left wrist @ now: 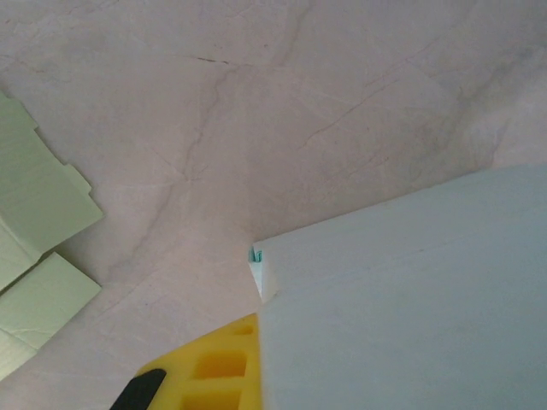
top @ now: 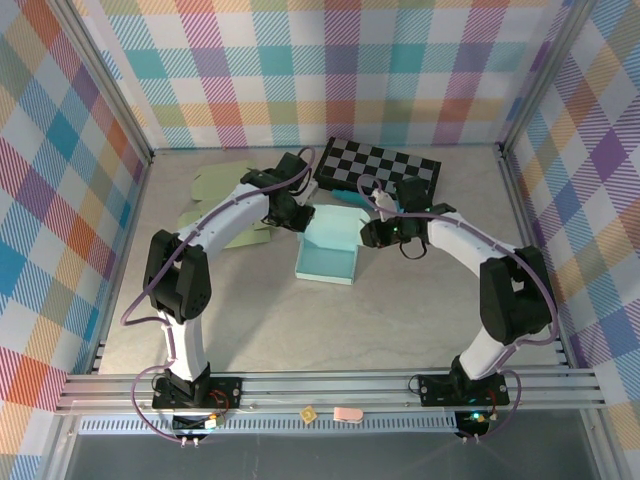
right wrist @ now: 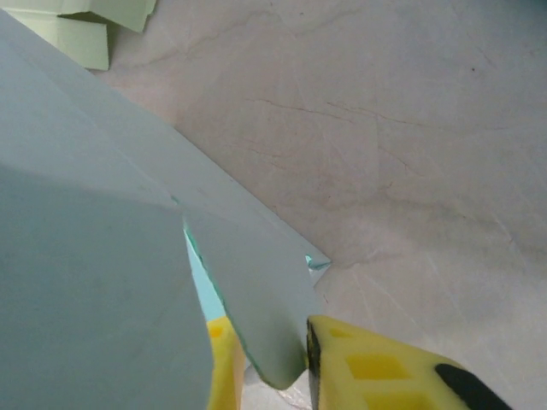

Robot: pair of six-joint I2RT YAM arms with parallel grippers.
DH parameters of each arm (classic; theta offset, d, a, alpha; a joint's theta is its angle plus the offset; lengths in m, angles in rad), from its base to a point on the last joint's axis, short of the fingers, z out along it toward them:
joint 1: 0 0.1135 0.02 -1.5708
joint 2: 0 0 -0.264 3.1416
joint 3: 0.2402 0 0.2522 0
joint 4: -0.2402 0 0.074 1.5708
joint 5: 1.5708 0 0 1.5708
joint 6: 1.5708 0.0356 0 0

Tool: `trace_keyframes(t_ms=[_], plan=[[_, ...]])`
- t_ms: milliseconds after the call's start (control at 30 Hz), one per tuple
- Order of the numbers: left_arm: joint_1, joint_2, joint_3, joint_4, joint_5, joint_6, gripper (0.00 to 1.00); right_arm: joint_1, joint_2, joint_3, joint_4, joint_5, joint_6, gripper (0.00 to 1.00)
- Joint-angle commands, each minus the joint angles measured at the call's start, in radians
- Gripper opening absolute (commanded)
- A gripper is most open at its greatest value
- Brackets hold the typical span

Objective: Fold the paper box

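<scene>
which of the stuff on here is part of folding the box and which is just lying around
For the job:
- light blue paper box

Lying about:
- green paper sheets
- checkerboard
- small pink piece
- small tan piece

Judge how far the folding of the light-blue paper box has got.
Done: the paper box lies with its base flat, and its near wall looks raised. In hand: the left gripper is shut, apparently on a far panel, and the right gripper straddles a loose flap, not yet clamped. Left: the far end looks unfinished, with flaps still untucked.
</scene>
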Motion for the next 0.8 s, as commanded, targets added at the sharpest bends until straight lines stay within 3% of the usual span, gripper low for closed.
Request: trace_keyframes(t_ms=[0, 367, 767], plan=[[0.003, 0.001, -0.012, 0.039, 0.012, -0.097, 0.0, 0.022, -0.043, -0.011, 0.078, 0.057, 0.117, 0.23], [0.003, -0.036, -0.073, 0.154, -0.021, -0.256, 0.0, 0.103, -0.047, 0.011, 0.092, 0.229, 0.213, 0.06], [0.004, -0.096, -0.156, 0.386, -0.04, -0.309, 0.0, 0.116, -0.009, 0.001, 0.336, 0.283, 0.288, 0.01]])
